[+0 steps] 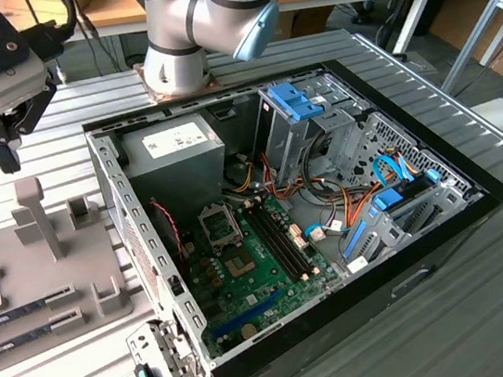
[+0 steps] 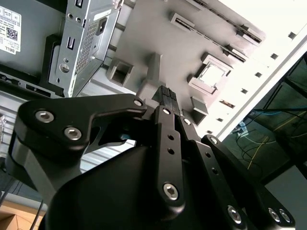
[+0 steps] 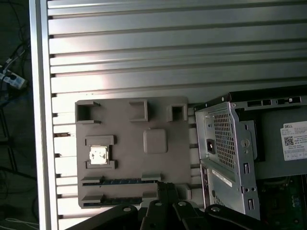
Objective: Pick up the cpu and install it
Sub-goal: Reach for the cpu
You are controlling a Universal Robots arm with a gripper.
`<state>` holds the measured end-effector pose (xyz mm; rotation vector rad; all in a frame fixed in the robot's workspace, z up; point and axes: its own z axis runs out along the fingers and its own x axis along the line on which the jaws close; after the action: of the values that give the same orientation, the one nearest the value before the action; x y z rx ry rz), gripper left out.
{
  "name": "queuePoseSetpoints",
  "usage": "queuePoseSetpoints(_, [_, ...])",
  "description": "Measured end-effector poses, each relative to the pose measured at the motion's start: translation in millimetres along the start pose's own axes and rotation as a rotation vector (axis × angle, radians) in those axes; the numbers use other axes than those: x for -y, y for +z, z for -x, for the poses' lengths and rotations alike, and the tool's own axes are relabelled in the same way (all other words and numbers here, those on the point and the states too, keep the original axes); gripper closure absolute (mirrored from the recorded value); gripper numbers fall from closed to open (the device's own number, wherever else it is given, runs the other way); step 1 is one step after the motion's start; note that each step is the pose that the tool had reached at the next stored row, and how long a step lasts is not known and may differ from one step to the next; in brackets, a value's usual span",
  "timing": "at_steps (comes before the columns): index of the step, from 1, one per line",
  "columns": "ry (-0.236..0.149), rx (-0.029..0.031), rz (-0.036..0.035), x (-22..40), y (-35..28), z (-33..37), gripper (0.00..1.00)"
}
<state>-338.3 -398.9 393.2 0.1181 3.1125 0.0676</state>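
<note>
Where the grey tray (image 3: 124, 132) lies on the bench (image 3: 144, 48), the cpu (image 3: 99, 155) sits flat in its square nest, shiny side up. Two memory sticks (image 3: 120, 181) lie in slots just beside it. The fingers (image 2: 163, 98) hang over the tray, closed together and holding nothing. The open computer case (image 1: 123, 206) stands beside the tray.

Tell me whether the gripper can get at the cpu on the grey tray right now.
Probably yes: the cpu lies uncovered in its holder on the grey tray, and the gripper hangs above that tray, shut and empty, nothing between them.
</note>
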Motion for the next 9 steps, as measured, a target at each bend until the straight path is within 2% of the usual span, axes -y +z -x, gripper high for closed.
queuePoseSetpoints(9, [0.0, 0.0001, 0.0001, 0.5, -0.1, -6.8, 0.89])
